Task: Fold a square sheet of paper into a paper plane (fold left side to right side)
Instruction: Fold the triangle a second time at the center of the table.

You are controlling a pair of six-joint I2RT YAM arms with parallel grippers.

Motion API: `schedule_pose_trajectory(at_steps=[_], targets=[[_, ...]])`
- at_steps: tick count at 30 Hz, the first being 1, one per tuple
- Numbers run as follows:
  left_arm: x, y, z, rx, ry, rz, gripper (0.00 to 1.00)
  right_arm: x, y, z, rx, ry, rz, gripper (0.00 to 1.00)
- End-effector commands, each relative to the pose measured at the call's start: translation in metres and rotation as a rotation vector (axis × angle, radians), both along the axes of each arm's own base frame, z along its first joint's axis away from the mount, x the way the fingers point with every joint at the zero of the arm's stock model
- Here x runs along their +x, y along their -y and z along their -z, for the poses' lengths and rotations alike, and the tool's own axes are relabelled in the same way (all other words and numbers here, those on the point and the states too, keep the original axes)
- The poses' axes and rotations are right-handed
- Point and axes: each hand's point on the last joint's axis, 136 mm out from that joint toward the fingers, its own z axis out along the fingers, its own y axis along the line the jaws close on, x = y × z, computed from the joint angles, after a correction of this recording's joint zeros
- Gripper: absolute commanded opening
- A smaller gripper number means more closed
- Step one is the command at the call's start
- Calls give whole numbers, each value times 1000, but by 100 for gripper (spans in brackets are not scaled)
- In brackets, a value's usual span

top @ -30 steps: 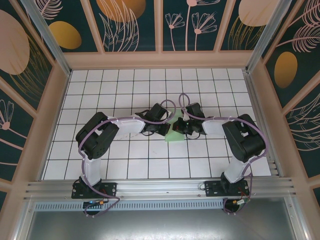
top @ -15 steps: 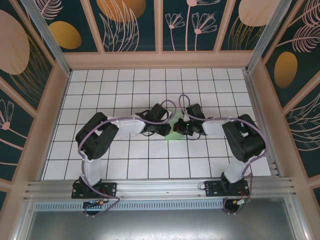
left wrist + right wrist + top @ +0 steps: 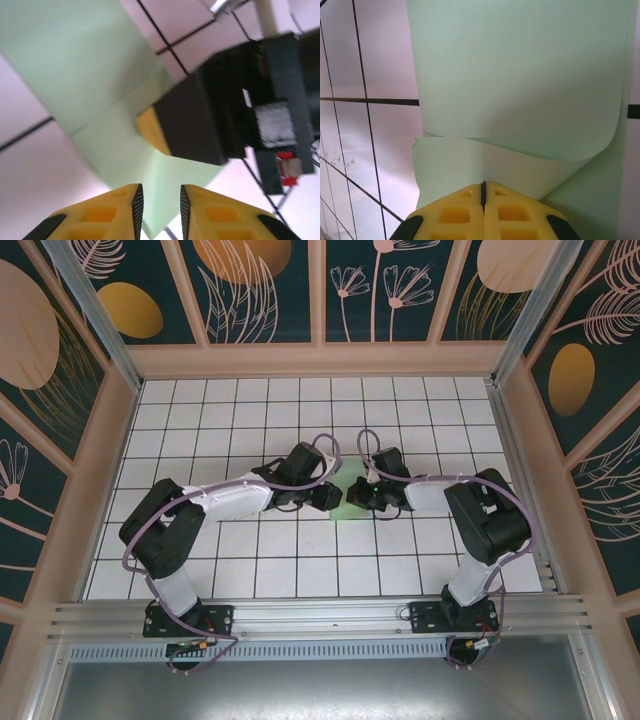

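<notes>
R claw closed, tip on paper, facing part-open L claw.

Right wrist view: the square sheet of paper is brightly lit and slightly washed out. A soft grey shadow sits under its curled fold. Grid lines left of the paper are soft, and the tiles there carry a pink cast.

Left wrist view: the right claw, over the paper, is dark and smeared with blur. The left claw, at the paper's near edge, is sharper.

Overhead view: bright, even, diffuse light. The white desk shows no glare. Faint, short shadows lie under the arms either side of the paper. Focus is sharp, and the frame posts far from the paper lean inward.
</notes>
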Motion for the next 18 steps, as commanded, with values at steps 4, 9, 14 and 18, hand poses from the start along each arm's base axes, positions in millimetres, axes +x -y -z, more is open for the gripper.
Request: schedule_pose_trajectory(at_steps=[4, 9, 14, 18], targets=[[-24, 21, 5, -151, -138, 87, 28, -17, 14, 23, -90, -61, -7, 0], [-24, 20, 26, -122, -169, 71, 28, -18, 13, 23, -90, -63, -9, 0], [-22, 13, 43, -73, -177, 40, 27, -18, 13, 23, -94, -63, -11, 0], [-22, 10, 50, -56, -179, 31, 27, -18, 14, 23, -102, -64, -14, 0]])
